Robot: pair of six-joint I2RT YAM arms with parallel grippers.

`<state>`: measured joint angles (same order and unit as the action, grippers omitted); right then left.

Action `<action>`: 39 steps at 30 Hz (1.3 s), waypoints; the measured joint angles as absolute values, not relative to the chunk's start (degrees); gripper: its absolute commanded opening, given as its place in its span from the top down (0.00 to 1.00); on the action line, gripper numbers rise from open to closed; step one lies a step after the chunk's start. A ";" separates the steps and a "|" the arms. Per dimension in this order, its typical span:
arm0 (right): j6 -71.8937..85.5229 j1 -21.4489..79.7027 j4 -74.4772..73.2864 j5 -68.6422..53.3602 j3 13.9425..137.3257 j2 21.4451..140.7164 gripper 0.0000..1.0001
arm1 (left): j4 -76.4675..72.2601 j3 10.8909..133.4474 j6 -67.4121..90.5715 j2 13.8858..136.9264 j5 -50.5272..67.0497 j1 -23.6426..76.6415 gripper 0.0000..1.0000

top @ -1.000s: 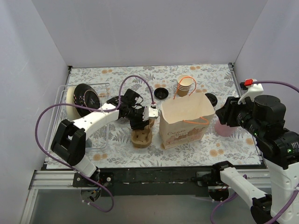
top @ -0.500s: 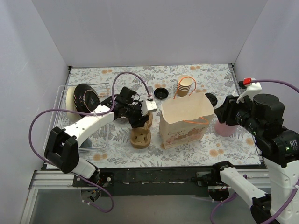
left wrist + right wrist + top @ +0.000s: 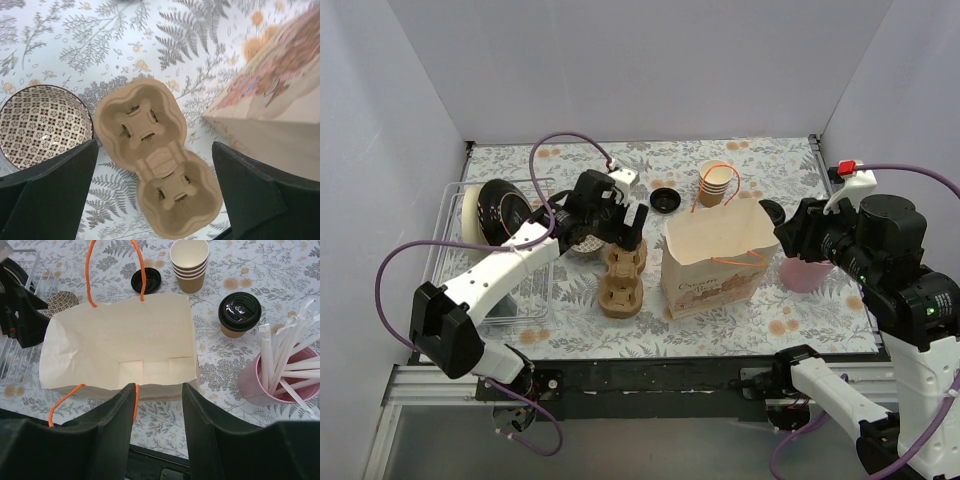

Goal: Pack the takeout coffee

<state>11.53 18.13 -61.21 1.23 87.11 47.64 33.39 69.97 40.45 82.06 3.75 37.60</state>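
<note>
The left gripper (image 3: pixel 155 145) hangs with its two dark fingers spread wide and nothing between them, directly above a brown moulded-pulp cup carrier (image 3: pixel 159 165) lying flat on the leaf-patterned table (image 3: pixel 210 45). A patterned bowl (image 3: pixel 42 125) sits just beside the carrier. The right gripper (image 3: pixel 159 390) is part-way open and also empty, held high just off the right side of an open paper bag (image 3: pixel 120 340) with orange handles. The inside of the bag looks bare. Beyond the bag's right side stands the takeout coffee (image 3: pixel 240 312), upright on the table with its black lid on, near a pink cup of straws (image 3: pixel 250 382) and apart from a stack of lidless cups (image 3: pixel 190 265). No gripper touches it. The cup is probably light, with thin paper walls that would buckle under a hard squeeze. Whether it holds liquid cannot be told, so it is best kept upright. A gentle side grip on the tan wall just under the lid's rim, where the cup is stiffest, seems safest. Gripping the lid itself could pop it off.
</note>
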 measured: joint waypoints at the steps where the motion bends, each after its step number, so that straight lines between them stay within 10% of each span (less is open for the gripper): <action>1: 11.53 18.13 -61.10 1.21 87.09 47.64 0.50 | 34.02 71.18 42.81 82.00 2.68 37.56 0.02; 5: 11.55 18.13 -60.73 1.04 87.09 47.72 0.51 | 37.12 76.58 52.69 81.93 0.54 37.41 0.04; 6: 11.55 18.13 -60.60 1.04 87.09 47.75 0.50 | 37.60 77.47 54.81 81.95 0.40 37.30 0.21; 11: 11.64 18.13 -59.75 1.04 87.09 47.72 0.51 | 44.40 83.29 71.07 83.55 -1.41 37.23 0.47; 39: 13.21 18.13 -58.06 0.86 85.27 46.50 0.52 | 64.18 84.58 91.37 100.99 -7.22 43.40 0.51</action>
<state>13.21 18.13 -58.06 0.86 85.27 46.50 64.18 84.58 91.37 100.99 -7.22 43.40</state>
